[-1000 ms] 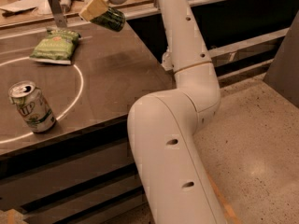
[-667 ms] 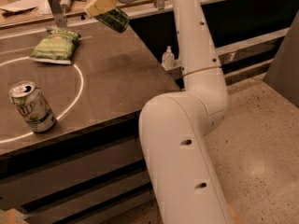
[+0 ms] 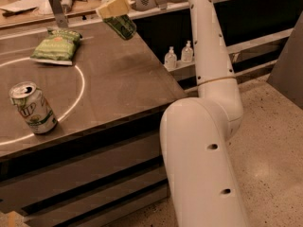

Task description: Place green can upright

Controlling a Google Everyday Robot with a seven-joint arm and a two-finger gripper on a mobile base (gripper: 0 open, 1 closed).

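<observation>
The green can is a dark-green drink can held tilted in the air above the far right part of the dark table. My gripper is at the top centre of the camera view, shut on the can's upper end with its pale fingers around it. The can's top is hidden by the fingers.
A white-and-green 7UP can stands upright at the table's front left, on a white circle line. A light-green chip bag lies at the far left. Two small bottles stand on a shelf right of the table. My white arm fills the right foreground.
The gripper with the green can has moved slightly right and a little forward over the table's far right part. The arm's lower links have shifted right.
</observation>
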